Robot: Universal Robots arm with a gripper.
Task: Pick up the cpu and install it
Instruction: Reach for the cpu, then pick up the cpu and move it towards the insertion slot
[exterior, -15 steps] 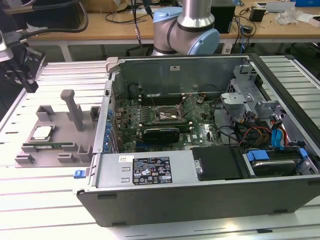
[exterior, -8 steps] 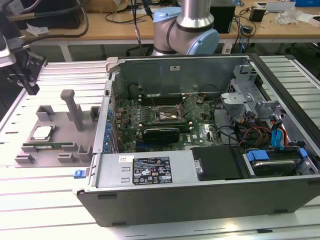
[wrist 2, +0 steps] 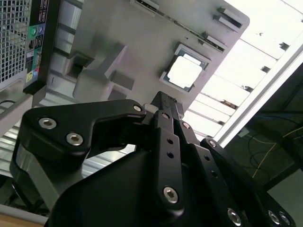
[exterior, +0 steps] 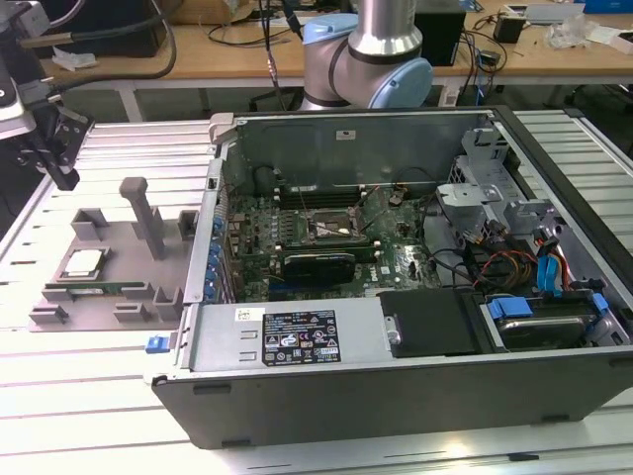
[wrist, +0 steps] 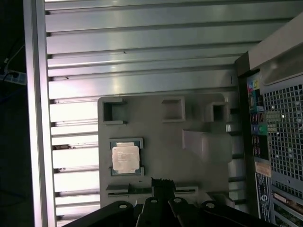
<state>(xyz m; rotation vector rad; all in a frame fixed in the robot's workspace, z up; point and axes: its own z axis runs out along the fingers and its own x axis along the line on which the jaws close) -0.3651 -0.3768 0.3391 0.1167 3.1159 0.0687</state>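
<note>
cpu [wrist: 126, 158] in grey tray [wrist: 161, 142] recess | upright post [wrist: 203, 144] beside (case [wrist: 279, 118] beyond) | tool [wrist: 161, 182] over tray, closed, empty

At the exterior view's left the gripper [exterior: 61, 170] is cut by the picture's edge, and the arm [exterior: 381, 49] beyond the case [exterior: 297, 386] is cut at the top. The case's near corner on the exterior view's right runs out of frame. The socket [exterior: 331, 230] on the board is too small to tell whether it is latched or bare. In both wrist views the gripper's dark body covers one edge of the tray [wrist: 156, 123], and the case is cropped. Print on the cpu [wrist: 125, 157] is too small to make out.
</note>
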